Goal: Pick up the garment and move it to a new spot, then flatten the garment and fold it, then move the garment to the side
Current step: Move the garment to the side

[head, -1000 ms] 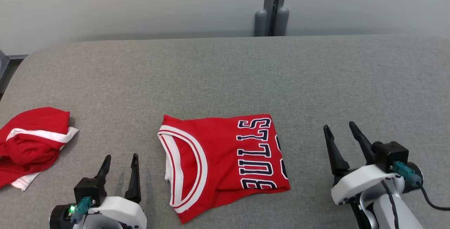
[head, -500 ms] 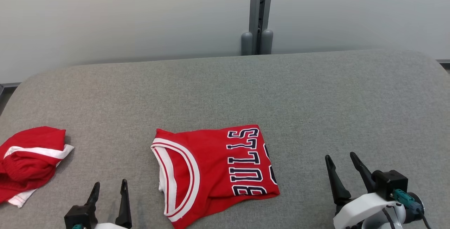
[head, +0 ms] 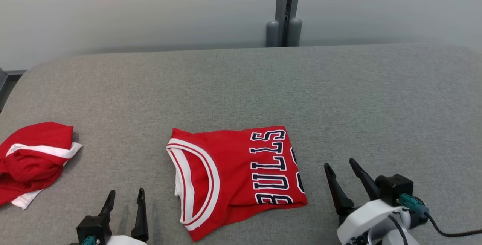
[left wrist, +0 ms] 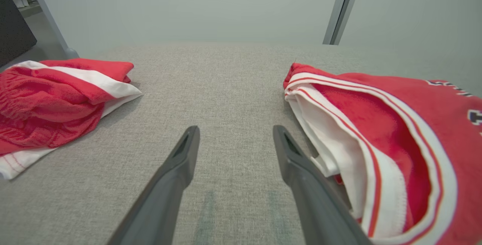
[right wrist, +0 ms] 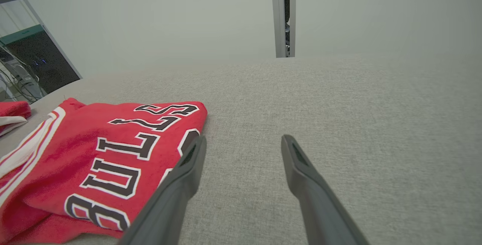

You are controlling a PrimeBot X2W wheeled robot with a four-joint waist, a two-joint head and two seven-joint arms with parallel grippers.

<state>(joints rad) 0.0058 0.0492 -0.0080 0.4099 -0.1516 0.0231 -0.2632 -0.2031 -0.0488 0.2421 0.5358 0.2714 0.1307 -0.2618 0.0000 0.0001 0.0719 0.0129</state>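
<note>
A red jersey garment (head: 233, 177) with white trim and "BULLS" lettering lies folded on the grey table (head: 241, 87), near the front middle. It also shows at the right of the left wrist view as the garment (left wrist: 395, 132) and at the left of the right wrist view as the garment (right wrist: 105, 154). My left gripper (head: 126, 194) stands open just left of it, nothing between its fingers (left wrist: 180, 162). To the jersey's right is my right gripper (head: 340, 164), open and empty too, its left finger (right wrist: 188, 162) close to the jersey's edge.
A second red and white garment (head: 32, 158) lies crumpled at the table's left edge, seen also as a heap (left wrist: 56, 98) in the left wrist view. A grey post (head: 284, 9) stands behind the table against the pale wall. Bare grey surface stretches to the back and right.
The head camera has shifted, so the whole picture moved. Relative to the jersey, my right gripper has come closer to its right edge. Both grippers stay open.
</note>
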